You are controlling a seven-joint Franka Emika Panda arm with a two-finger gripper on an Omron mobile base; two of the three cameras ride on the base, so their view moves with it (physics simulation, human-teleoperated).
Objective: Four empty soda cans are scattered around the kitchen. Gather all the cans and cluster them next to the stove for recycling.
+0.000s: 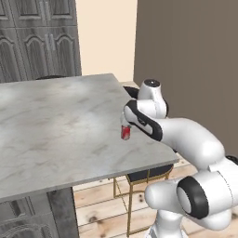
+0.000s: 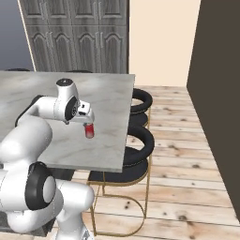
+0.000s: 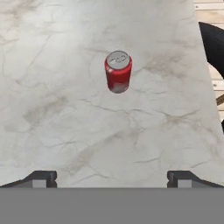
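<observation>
One red soda can [image 3: 118, 72] with a silver top stands upright on the grey marble counter [image 3: 57, 109], near the counter's right edge. My gripper [image 3: 111, 180] hangs above it and a little back from it, open, with nothing between its fingertips. From the base, the can [image 1: 125, 133] shows just below the white hand, and the gripper [image 1: 124, 122] is above and a little back from it. The same can [image 2: 89, 131] sits under the gripper [image 2: 87, 123] in the right base view. The stove is out of view.
Black round stools [image 2: 140, 140] on gold frames stand tucked along the counter's right edge [image 1: 148, 174]. Tall dark grey cabinets [image 1: 37, 42] rise behind the counter. A brown wall [image 2: 220, 93] stands across the plank floor to the right.
</observation>
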